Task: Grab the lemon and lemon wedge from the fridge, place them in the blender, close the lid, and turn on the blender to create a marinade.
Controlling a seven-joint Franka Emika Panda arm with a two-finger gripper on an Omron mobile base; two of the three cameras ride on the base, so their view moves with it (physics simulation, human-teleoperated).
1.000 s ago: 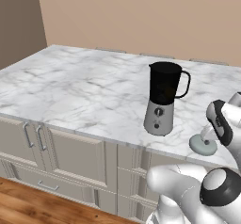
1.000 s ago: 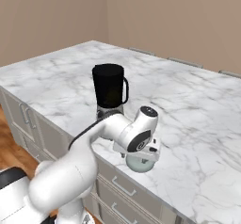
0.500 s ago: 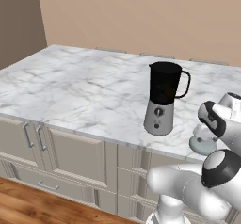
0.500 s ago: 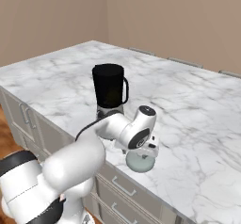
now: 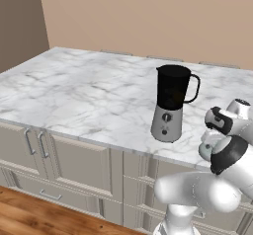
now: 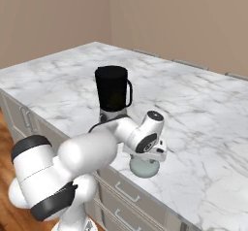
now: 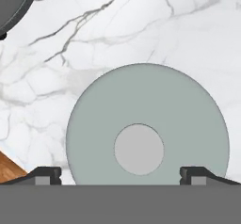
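My gripper (image 7: 120, 175) hangs over the lid (image 7: 147, 126) on the marble counter (image 7: 141, 25), fingers spread wide either side, grasping nothing. Blender (image 6: 113, 95) just beside, uncovered.

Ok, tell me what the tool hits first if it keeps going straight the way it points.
The lid. The tool points down at the marble counter with its open tips on either side of the pale disc, so it should meet the lid's top first, though the remaining gap is hard to judge.
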